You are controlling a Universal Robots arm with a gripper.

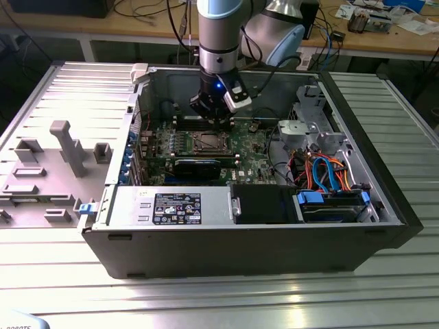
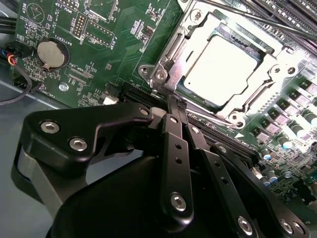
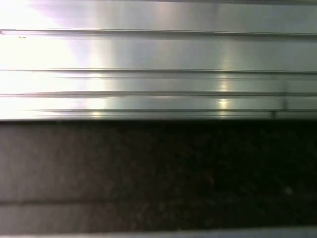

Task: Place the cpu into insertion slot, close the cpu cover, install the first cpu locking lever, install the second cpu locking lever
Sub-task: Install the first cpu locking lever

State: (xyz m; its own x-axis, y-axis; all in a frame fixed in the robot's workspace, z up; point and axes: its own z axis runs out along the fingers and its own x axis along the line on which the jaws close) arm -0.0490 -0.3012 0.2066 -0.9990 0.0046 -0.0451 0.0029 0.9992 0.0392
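In the second wrist view the cpu (image 2: 223, 64) lies flat in the insertion slot (image 2: 159, 74), its pale metal top showing through the window of the cpu cover (image 2: 270, 91), which is down over it. A thin lever rod (image 2: 247, 17) runs along one side of the socket. My gripper (image 2: 174, 103) is shut, and its black fingers (image 2: 173, 144) meet at the socket's corner with nothing visible between them. In the exterior view the gripper (image 1: 214, 118) hangs inside the open computer case, just behind the insertion slot (image 1: 206, 142).
The green motherboard (image 2: 114, 34) carries a coin battery (image 2: 51, 53) and long memory slots (image 2: 285, 10). A black card (image 1: 197, 166), a power supply (image 1: 171, 205) and blue and orange cables (image 1: 322, 171) crowd the case. Grey fixtures (image 1: 65, 147) stand at the exterior view's left. Ribbed metal (image 3: 158, 74) lies around.
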